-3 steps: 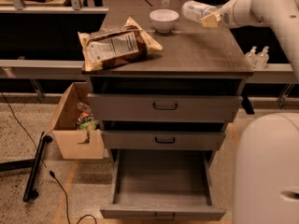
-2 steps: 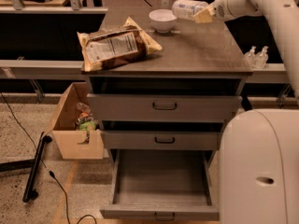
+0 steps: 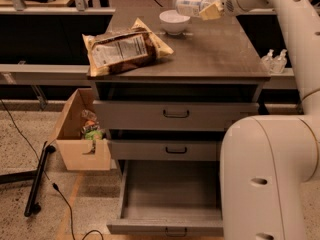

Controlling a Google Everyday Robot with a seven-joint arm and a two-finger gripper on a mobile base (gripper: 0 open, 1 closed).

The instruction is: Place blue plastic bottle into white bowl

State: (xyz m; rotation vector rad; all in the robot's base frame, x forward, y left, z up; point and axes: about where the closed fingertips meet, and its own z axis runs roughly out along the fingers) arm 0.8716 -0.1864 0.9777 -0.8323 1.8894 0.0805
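Your end effector (image 3: 210, 12) hangs over the back of the grey-brown desk (image 3: 220, 54), its fingers pinching the right end of the pale bluish translucent plastic bottle (image 3: 191, 5). You hold the bottle on its side in the air, its free end pointing left, just above and behind the small round white bowl (image 3: 174, 21). The bowl stands on the desk near its back edge. A crinkled brown chip bag (image 3: 125, 49) lies to the bowl's left. Below, the lowest grey drawer (image 3: 170, 194) stands open, and a cardboard box (image 3: 80, 139) sits on the floor to the left.
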